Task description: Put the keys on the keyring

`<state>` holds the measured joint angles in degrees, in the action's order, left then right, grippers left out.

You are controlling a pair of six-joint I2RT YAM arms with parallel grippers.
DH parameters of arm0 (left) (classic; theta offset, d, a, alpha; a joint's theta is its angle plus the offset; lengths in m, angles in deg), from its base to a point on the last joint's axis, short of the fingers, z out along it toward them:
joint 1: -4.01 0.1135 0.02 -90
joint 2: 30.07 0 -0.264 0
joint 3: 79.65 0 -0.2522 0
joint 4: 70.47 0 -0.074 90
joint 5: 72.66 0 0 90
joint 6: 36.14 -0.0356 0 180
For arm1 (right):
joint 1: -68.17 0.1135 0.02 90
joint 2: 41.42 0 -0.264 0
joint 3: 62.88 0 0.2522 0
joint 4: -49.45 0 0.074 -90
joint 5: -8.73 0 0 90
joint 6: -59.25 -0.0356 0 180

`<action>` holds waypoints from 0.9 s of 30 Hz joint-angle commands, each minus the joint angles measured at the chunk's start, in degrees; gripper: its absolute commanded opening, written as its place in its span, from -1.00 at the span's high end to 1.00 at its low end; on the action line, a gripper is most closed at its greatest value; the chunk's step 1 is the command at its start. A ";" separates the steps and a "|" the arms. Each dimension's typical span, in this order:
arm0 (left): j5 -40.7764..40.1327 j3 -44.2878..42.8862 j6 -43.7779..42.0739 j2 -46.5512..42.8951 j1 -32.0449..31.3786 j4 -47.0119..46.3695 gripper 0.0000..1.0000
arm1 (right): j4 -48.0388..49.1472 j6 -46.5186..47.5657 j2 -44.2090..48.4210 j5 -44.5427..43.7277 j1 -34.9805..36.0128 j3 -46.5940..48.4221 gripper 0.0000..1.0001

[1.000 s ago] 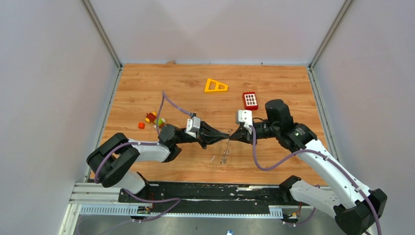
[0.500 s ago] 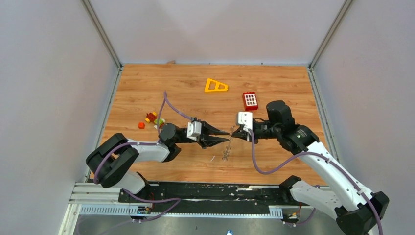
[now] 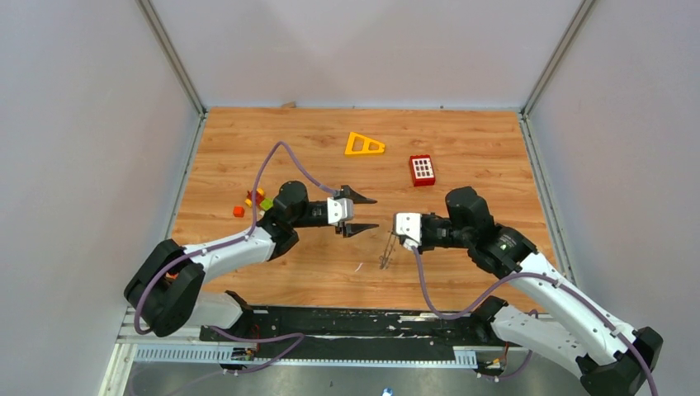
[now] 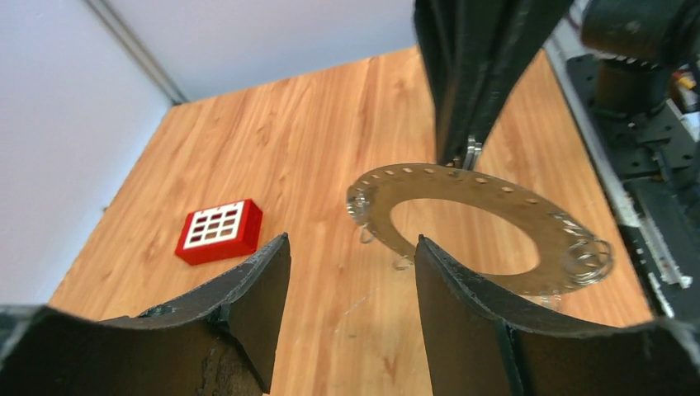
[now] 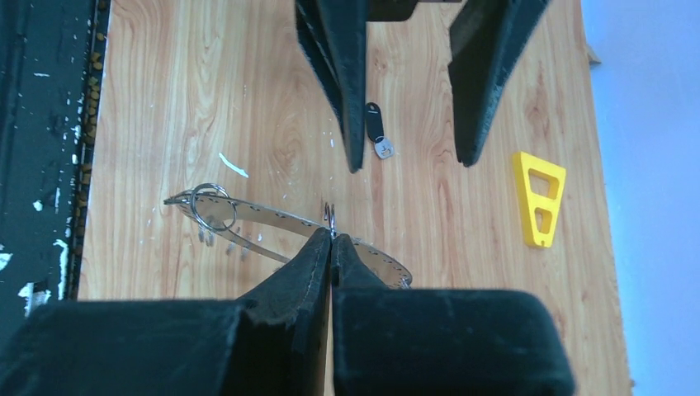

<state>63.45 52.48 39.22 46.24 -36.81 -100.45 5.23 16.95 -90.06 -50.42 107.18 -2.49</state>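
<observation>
Right gripper (image 5: 331, 239): I have its jaws pinched shut on the rim of the keyring (image 4: 429, 183), which hangs tilted, clear of the surface (image 3: 248, 140). Left gripper (image 4: 353, 247): it faces the keyring, just apart from it, jaws wide and holding nothing. 1 key (image 5: 376, 132) lies flat on the surface beyond the keyring, on the left gripper's side.

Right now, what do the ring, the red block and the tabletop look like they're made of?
The ring: thin sheet metal, probably; grey, dull sheen, small punched holes along the rim.
The red block: likely moulded plastic; flat even colour, white grid face.
The tabletop: wood-grain surface, maybe laminate; grain lines with a light sheen.
</observation>
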 commanded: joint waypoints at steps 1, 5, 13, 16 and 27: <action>-4.89 -4.06 -9.58 -1.91 0.78 15.05 -0.29 | 5.35 3.33 1.73 -5.92 3.50 -0.74 1.00; -6.34 -4.77 -10.35 -2.28 1.17 17.53 -0.32 | 6.31 4.03 2.30 -8.40 4.92 -1.67 1.00; -9.65 -6.76 -10.29 -1.89 1.81 21.85 -0.47 | 7.96 4.72 3.13 -11.86 6.76 -2.85 1.00; -11.36 -7.71 -11.01 -1.58 2.20 24.29 -0.63 | 8.31 3.51 3.19 -12.70 6.87 -3.04 1.00; -26.88 -19.34 -15.03 3.36 3.32 54.38 -0.73 | 2.60 -5.45 3.91 -11.91 3.94 -0.13 1.00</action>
<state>44.26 38.43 26.72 46.96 -34.10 -60.06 8.21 15.77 -87.33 -62.75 113.12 -5.57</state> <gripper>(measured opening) 0.862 0.017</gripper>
